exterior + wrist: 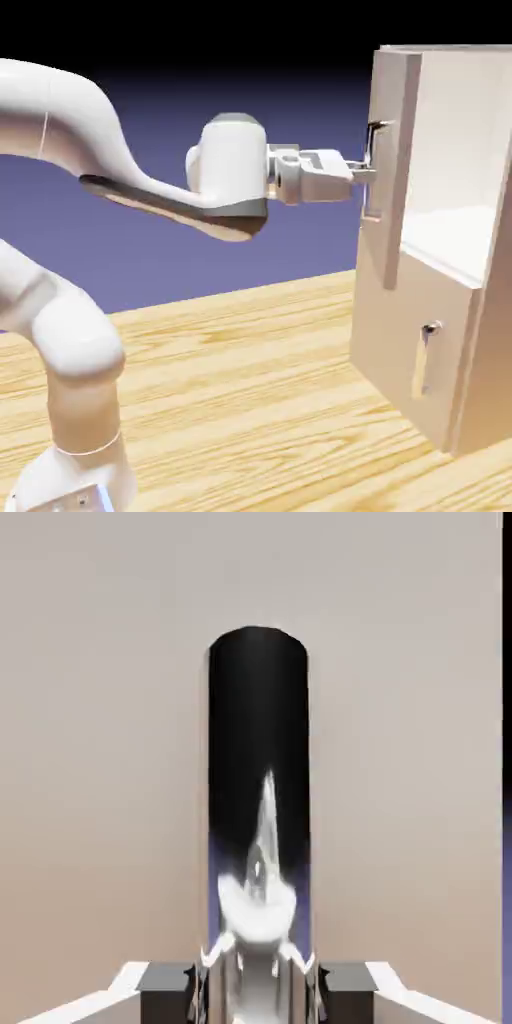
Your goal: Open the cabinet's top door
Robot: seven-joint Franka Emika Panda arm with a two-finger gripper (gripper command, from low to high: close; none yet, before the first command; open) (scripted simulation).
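The pale cabinet [470, 330] stands at the exterior view's right. Its top door [392, 230] is swung outward, and the bright inside [455, 190] shows behind it. My gripper [362, 173] reaches level from the left and is shut on the top door's slim vertical metal handle [376, 165]. In the hand view the handle [258, 792] is a dark, shiny upright bar in front of the beige door panel [100, 762]. It runs down between my two grey fingers [165, 984], where the gripper [258, 982] pinches it.
The shorter lower door [400, 340] sits flush below, with a small vertical handle [428, 358]. The cabinet rests on a wooden table [250, 390]. My white arm [70, 340] rises at the lower left and crosses the upper left.
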